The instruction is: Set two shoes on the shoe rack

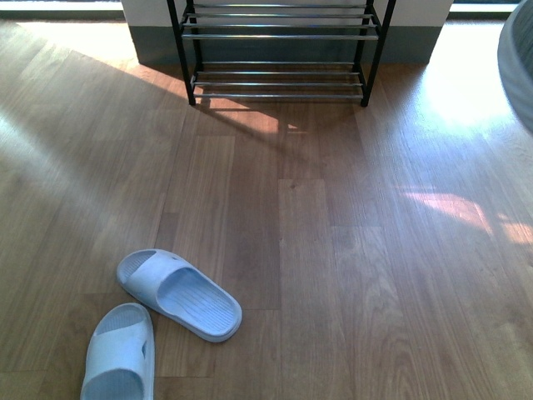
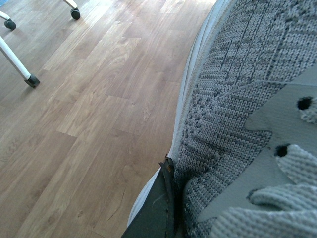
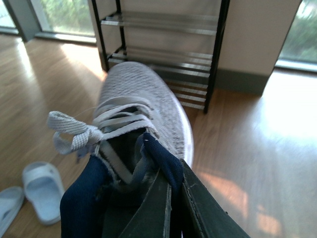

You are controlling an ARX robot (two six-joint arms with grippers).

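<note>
The right gripper grips a sneaker at the heel rim, one finger inside the opening and one outside. The toe points straight away from the gripper. Ahead of the gripper, beyond that toe, the shoe rack stands on the floor with a wall behind it. Below the gripper and to its left, a slide and a second slide lie close together on the floor, well apart from the rack. The left gripper grips a second sneaker by the rim. The floor lies beneath it, and wheeled legs stand well beyond.
</note>
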